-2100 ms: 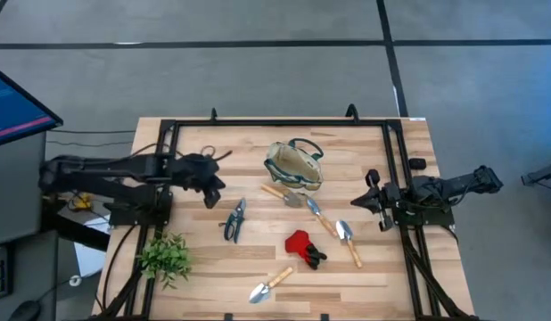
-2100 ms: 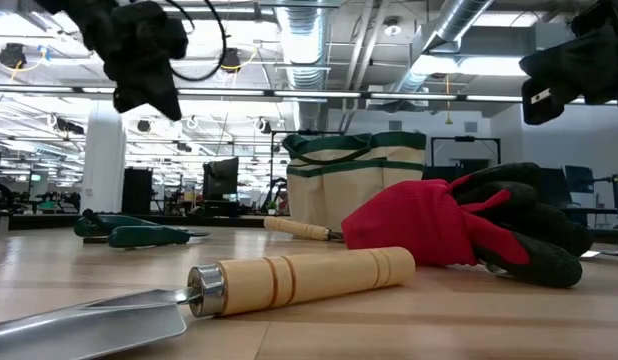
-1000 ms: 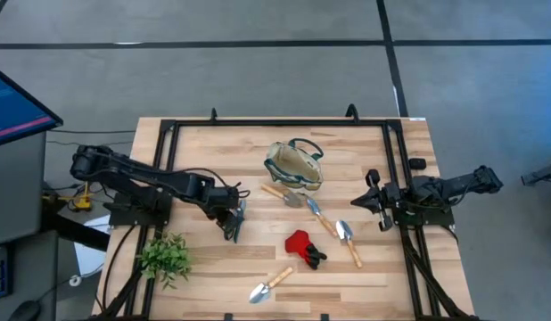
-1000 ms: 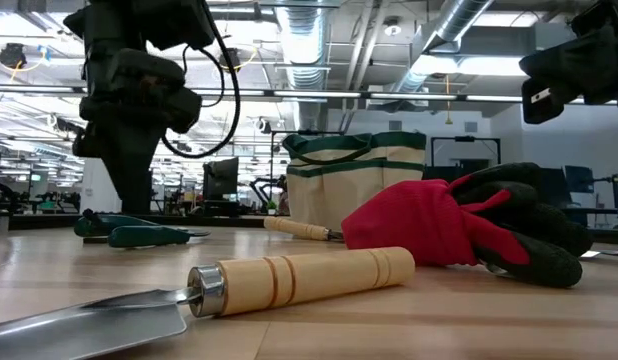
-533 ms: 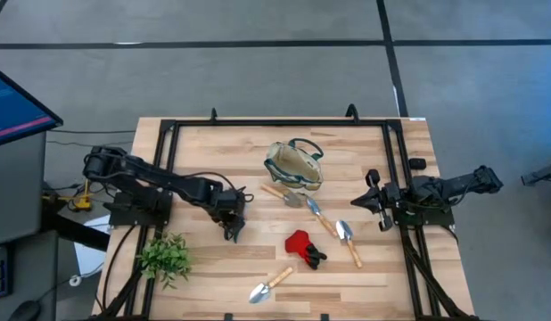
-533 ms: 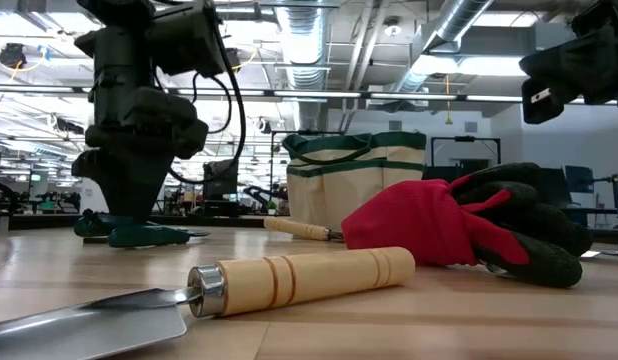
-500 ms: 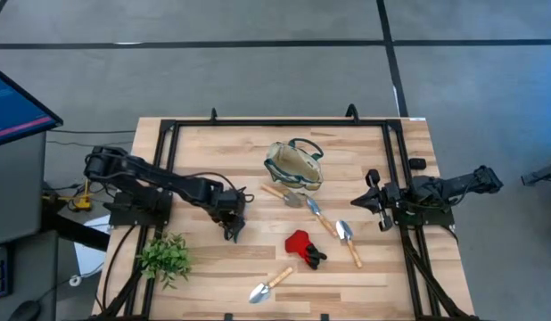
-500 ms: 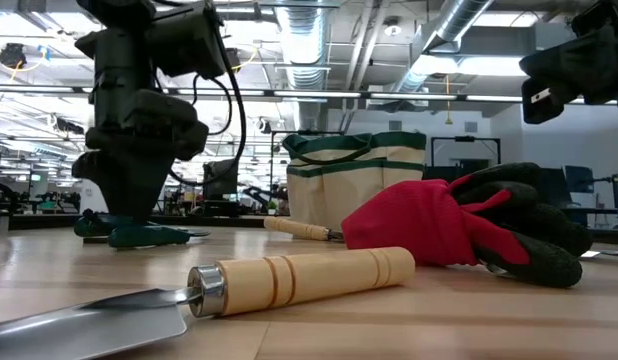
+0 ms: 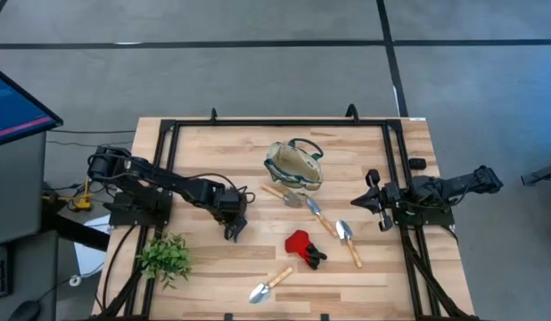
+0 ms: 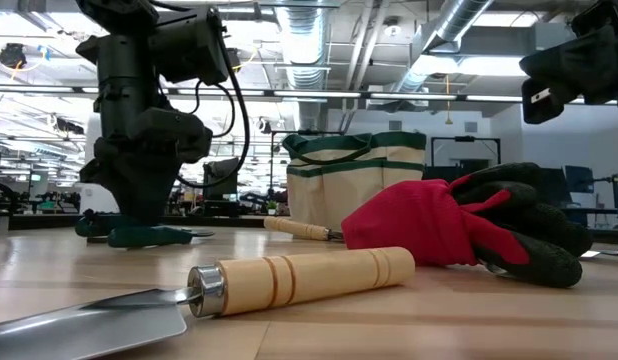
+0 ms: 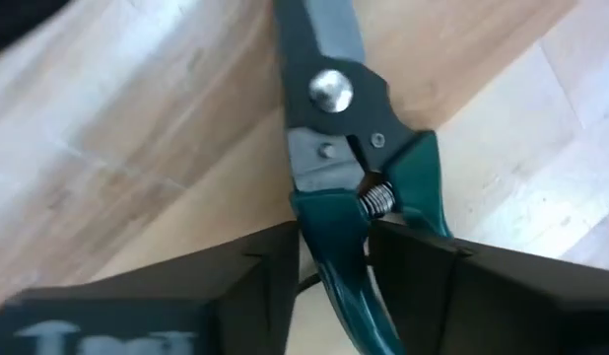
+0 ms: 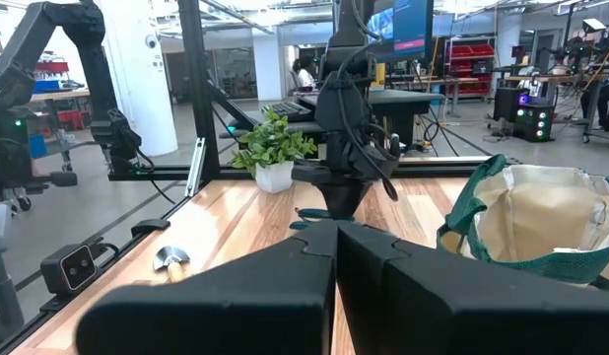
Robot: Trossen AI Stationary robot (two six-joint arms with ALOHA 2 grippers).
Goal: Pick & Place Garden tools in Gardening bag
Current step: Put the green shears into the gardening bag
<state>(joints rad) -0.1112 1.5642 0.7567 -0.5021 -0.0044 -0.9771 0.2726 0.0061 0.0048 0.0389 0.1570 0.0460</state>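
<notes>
The pruning shears (image 11: 329, 94), with dark blades and green handles, lie flat on the table left of centre (image 10: 149, 236). My left gripper (image 9: 233, 221) is down on them and closing on one handle. The beige gardening bag (image 9: 293, 166) with green trim stands upright at the far centre. Three trowels (image 9: 289, 195) (image 9: 318, 215) (image 9: 349, 242) lie in a row near it, and another trowel (image 9: 269, 285) lies near the front edge. A red-and-black glove (image 9: 304, 248) lies between them. My right gripper (image 9: 375, 203) is shut and empty at the right edge. My left gripper has one green handle of the shears (image 11: 329, 232), just behind the spring, between its two fingers (image 11: 260, 286). One finger stands between the two handles. The fingers point down from above and lie across the handle. The shears lie flat on the table.
A small leafy plant in a white pot (image 9: 166, 257) stands at the near left corner. A black frame (image 9: 284, 123) runs along the table's edges. Bare wood lies at the far left and between the shears and the glove.
My left gripper has come down over the shears, with the arm stretching a little farther toward the table's right. The shears have stayed where they lay.
</notes>
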